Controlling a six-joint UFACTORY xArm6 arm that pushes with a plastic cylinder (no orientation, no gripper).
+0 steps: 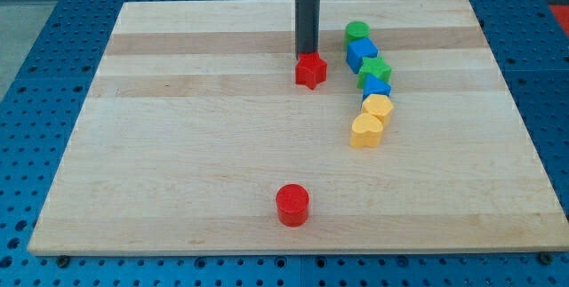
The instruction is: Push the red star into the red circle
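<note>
The red star (310, 71) lies on the wooden board (178, 145) a little above the view's centre. My tip (307, 55) stands right at the star's top edge, touching or almost touching it. The red circle (292, 205) is a short cylinder near the view's bottom, well below the star and slightly to its left.
A curved column of blocks stands to the star's right: a green circle (356, 31), a blue cube (362, 53), a green star (374, 71), a blue triangle (376, 88), a yellow hexagon (379, 107) and a yellow heart (365, 131). A blue perforated table (36, 20) surrounds the board.
</note>
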